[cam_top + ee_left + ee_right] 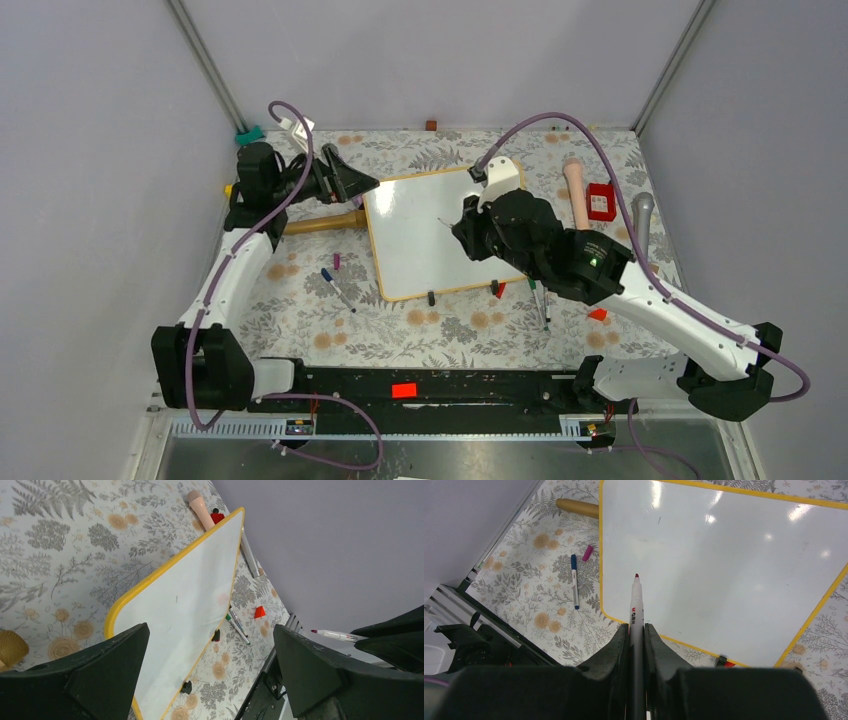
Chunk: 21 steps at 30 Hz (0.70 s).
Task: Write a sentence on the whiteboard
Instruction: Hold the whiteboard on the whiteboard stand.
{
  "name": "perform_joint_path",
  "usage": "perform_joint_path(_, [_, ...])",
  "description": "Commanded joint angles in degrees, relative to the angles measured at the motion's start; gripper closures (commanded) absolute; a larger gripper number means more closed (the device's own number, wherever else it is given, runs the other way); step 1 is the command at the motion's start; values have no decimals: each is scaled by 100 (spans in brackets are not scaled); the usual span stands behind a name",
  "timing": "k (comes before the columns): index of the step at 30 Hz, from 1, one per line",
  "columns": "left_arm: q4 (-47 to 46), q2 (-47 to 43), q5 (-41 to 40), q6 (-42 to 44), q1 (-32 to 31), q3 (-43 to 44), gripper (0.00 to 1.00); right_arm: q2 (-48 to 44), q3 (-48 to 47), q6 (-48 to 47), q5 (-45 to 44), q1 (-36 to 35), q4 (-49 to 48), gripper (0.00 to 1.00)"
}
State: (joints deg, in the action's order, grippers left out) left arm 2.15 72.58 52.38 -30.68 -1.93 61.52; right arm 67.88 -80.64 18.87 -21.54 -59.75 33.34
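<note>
The blank whiteboard (425, 235) lies mid-table, likely light, stiff and slippery. The right gripper (636, 635) pinches a red-tipped marker (636, 605) above it; the left gripper (210, 670), spread, could steady its yellow rim.

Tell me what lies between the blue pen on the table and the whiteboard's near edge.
In the right wrist view, only a small pink cap lies on the floral cloth between the blue pen and the whiteboard; the rest is bare.
</note>
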Motion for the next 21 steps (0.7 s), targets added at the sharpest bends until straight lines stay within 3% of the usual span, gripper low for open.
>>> perform_joint_path(1, [-1286, 178, 230, -803, 167, -420, 4, -169, 41, 102, -210, -55, -231, 100])
perform_joint_path(5, [-1365, 368, 414, -992, 346, -392, 2, -107, 18, -69, -259, -54, -219, 100])
perform_joint_path(13, [-389, 706, 320, -238, 403, -27, 1, 119, 19, -200, -285, -48, -284, 100])
perform_joint_path(21, [-2510, 963, 593, -643, 434, -615, 1, 428, -285, -352, -282, -46, -299, 100])
